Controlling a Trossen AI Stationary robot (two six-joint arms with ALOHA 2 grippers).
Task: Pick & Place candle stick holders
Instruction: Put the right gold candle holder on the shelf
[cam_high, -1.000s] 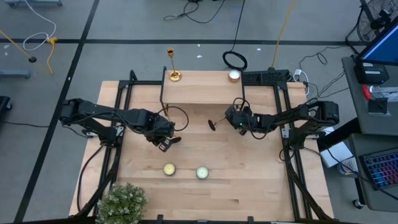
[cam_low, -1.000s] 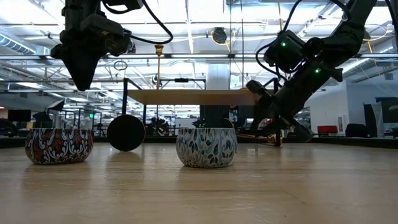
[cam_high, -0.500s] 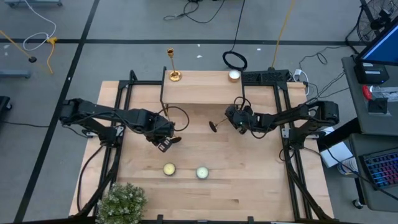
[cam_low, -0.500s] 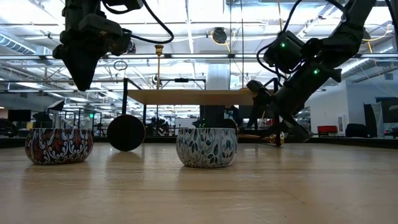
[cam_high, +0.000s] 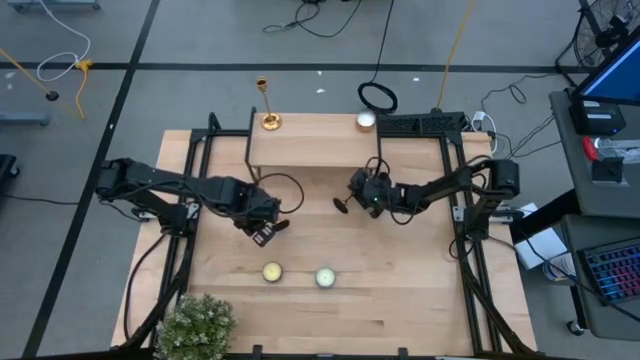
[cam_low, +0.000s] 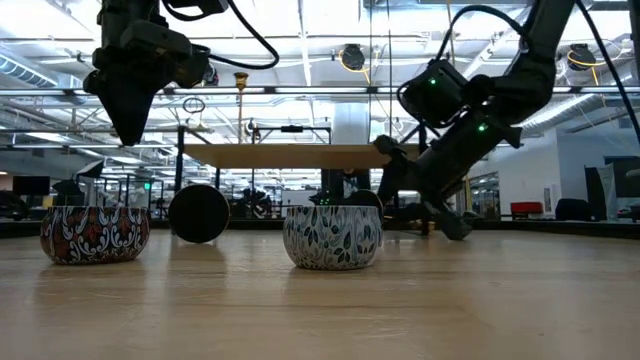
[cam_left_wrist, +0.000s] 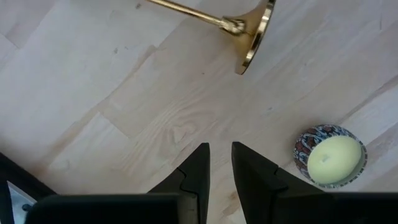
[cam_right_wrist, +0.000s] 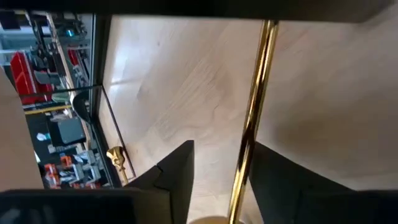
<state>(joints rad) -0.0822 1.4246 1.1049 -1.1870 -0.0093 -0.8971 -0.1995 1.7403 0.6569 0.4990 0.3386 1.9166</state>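
Gold candlestick (cam_right_wrist: 252, 118) lies flat between the right gripper's (cam_high: 352, 197) parted fingers, base leftward.

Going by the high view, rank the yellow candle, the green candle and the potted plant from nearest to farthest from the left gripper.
From the left gripper:
1. Yellow candle, just in front of it.
2. Green candle, beside the yellow one, farther toward the right arm.
3. Potted plant, at the table's front edge.

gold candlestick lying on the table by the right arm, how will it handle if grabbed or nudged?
The candlestick lies on its side, so a nudge would probably roll it in an arc around its wide round base. The thin polished stem looks slippery; it may slide in the right gripper jaws. It looks like rigid metal, unlikely to bend.
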